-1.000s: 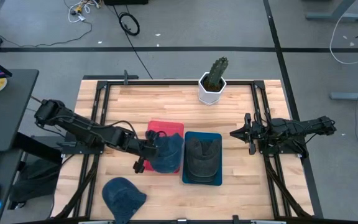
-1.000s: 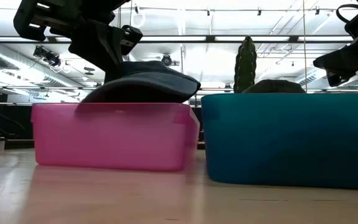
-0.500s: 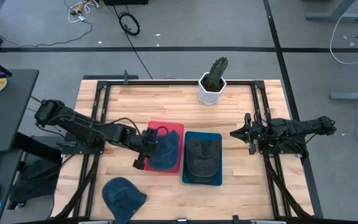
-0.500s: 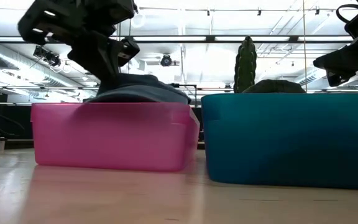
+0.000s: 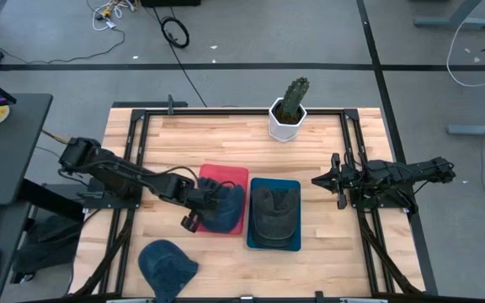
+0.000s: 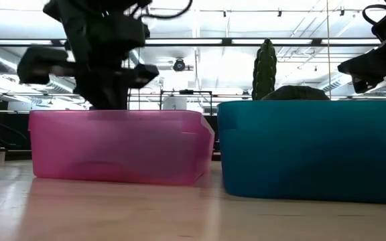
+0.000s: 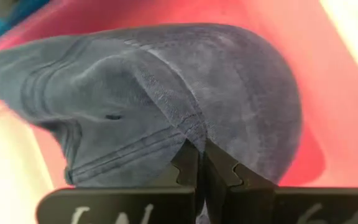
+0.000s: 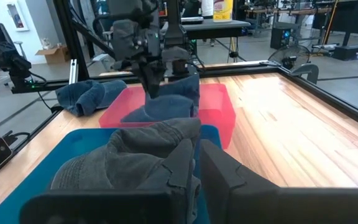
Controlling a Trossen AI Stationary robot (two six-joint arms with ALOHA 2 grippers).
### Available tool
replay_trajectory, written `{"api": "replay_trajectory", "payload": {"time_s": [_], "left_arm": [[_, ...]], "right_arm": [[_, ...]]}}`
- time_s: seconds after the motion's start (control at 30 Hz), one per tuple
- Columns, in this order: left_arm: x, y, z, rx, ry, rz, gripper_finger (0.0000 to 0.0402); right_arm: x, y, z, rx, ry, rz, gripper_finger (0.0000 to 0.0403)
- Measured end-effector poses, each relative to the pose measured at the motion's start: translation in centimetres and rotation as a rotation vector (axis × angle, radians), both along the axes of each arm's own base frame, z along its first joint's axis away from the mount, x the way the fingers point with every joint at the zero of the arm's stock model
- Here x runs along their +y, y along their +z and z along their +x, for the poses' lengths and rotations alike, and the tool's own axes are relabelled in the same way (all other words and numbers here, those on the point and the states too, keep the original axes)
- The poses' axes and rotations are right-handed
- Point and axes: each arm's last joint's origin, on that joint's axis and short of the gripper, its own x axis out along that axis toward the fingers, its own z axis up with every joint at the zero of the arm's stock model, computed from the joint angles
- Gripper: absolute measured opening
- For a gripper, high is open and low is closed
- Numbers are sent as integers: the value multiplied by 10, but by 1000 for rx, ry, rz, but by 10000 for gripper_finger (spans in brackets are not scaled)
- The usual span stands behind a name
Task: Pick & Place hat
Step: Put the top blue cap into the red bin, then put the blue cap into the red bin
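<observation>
Blue hat (image 5: 223, 208) pinched by lowered left tool (image 5: 202, 202) inside pink bin (image 5: 226, 174)

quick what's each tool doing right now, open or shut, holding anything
Left tool: shut on the blue denim cap, down in the pink plastic bin.
Right tool: shut, empty, waiting at the table's right edge.

bare wood (image 5: 192, 143) behind bins, cactus pot (image 5: 288, 120) at far edge
</observation>
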Motion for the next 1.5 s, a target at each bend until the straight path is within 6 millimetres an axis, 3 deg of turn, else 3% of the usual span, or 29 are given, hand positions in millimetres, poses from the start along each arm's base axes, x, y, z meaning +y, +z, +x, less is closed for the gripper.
{"api": "replay_trajectory", "payload": {"time_s": [0.17,0.57,0.97,1.17,1.5], "left_arm": [[5,-11,6,34,-3,22,9],[12,-12,8,17,125,20,60],[12,-9,8,2,217,-27,184],[11,1,0,-5,295,-77,217],[-6,40,-21,-131,254,-163,214]], "right_arm": [[0,0,0,0,1,0,36],[0,0,0,-1,0,0,36],[0,0,0,-1,0,0,36],[0,0,0,-1,0,0,36],[0,0,0,-1,0,0,36]]}}
